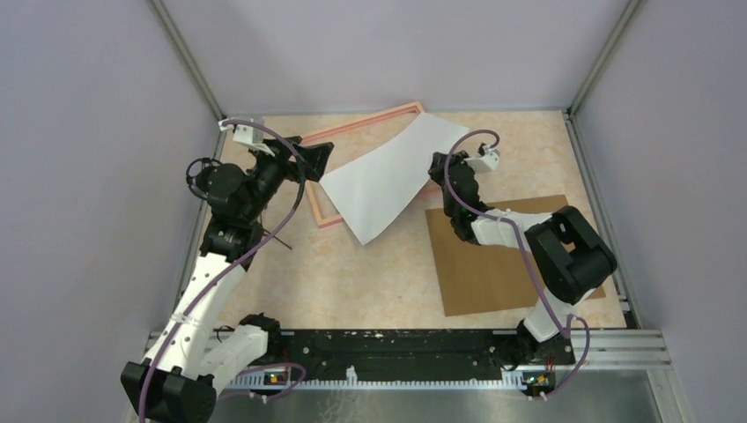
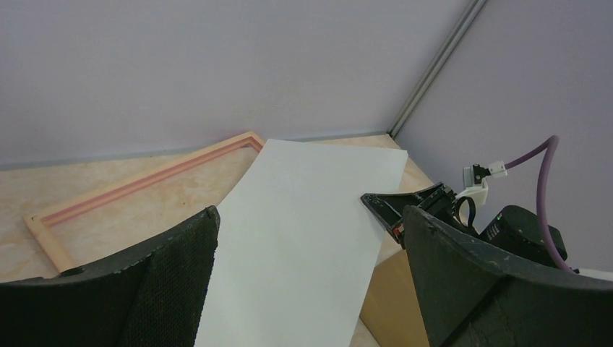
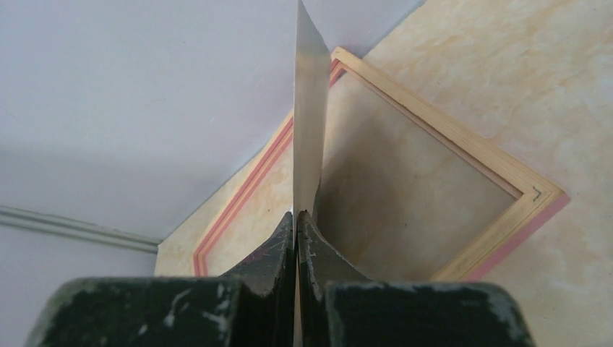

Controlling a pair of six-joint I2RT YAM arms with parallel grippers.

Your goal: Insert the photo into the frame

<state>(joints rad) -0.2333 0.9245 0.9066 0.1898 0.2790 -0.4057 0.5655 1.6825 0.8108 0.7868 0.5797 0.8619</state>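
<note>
The right end effector (image 3: 296,217) was pinched fully shut on one edge of the photo (image 1: 388,176), holding the sheet white side up, bowed and slanting over the right part of the frame (image 1: 357,123), probably so it could be lowered inside the rails. The left end effector (image 1: 313,157) stood wide open and held nothing, just beside the photo's opposite edge, seemingly placed to steady it. The frame lay flat on the counter (image 1: 370,282), with the brown backing board (image 1: 493,264) to its right, under the right arm.
</note>
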